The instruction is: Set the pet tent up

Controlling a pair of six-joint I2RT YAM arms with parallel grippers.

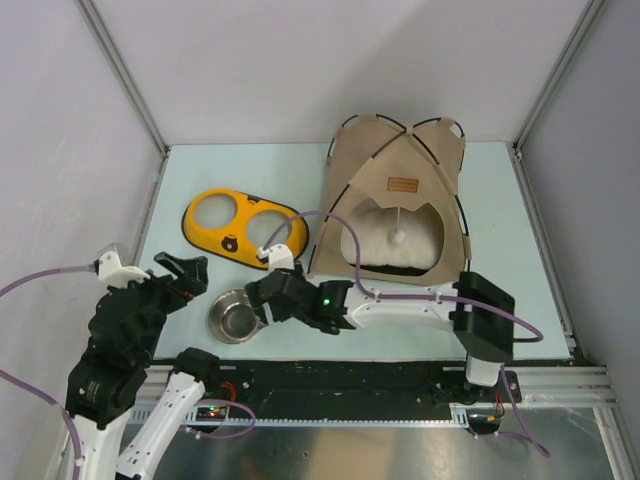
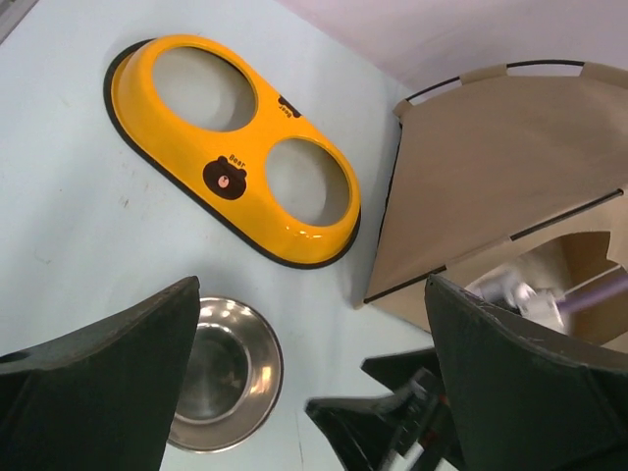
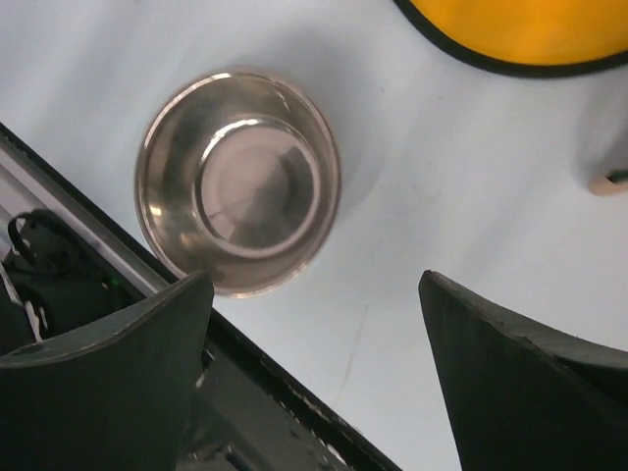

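Note:
The pet tent (image 1: pixel 400 180) stands upright at the back right of the table, tan fabric on thin black poles, with a brown label above its opening. A cream pillow (image 1: pixel 385 240) and a white pom-pom (image 1: pixel 399 237) show in the opening. The left wrist view has the tent (image 2: pixel 491 157) at the right. My left gripper (image 1: pixel 185 272) hangs open and empty at the near left, far from the tent; its jaws (image 2: pixel 312 282) stand wide apart. My right gripper (image 1: pixel 262 300) is open and empty too, low beside a steel bowl, its jaws (image 3: pixel 314 277) wide over bare table.
A yellow double-bowl holder (image 1: pixel 240 227) lies left of the tent, both holes empty. A steel bowl (image 1: pixel 236 316) sits near the front edge between the grippers, also seen as the bowl (image 3: pixel 240 182) under the right wrist. The black front rail (image 1: pixel 330 385) borders the table.

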